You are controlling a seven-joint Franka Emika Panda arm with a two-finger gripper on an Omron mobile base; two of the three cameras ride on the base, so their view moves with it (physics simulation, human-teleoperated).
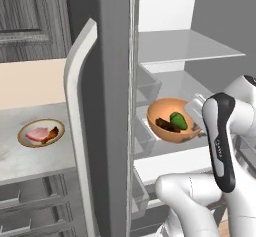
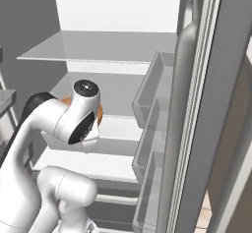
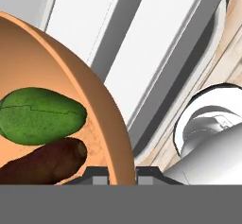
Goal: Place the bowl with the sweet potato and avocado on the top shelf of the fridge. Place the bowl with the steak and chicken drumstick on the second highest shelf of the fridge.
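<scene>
I have my pincer (image 3: 123,175) closed down tight on the rim of the orange bowl (image 1: 170,123); in the hand view the two fingertips sit at 6 o'clock with the bowl's thin wall pinched between them, which is why the bowl fills the left half of that view and hangs off to one side rather than sitting centred under me. A rim grip like this lets the bowl tip, and in the left base view it is clearly tilted, its mouth turned toward the camera, with the avocado (image 3: 40,116) lying just above the sweet potato (image 3: 42,160), both settled against the lower part of the bowl. I hold it inside the open fridge (image 2: 113,11), in front of the lower shelves, well below the top shelf (image 1: 185,48) at 1 to 2 o'clock of that view, where this bowl belongs. So I judge the lift is partway: the bowl needs to go up and in, and be levelled before I let go, or the produce could roll out. The other bowl (image 1: 41,132), with the steak and the drumstick, waits on the grey counter (image 1: 30,161) at 9 o'clock in the left base view, beyond the open fridge door (image 1: 80,106), untouched, for the second highest shelf.
</scene>
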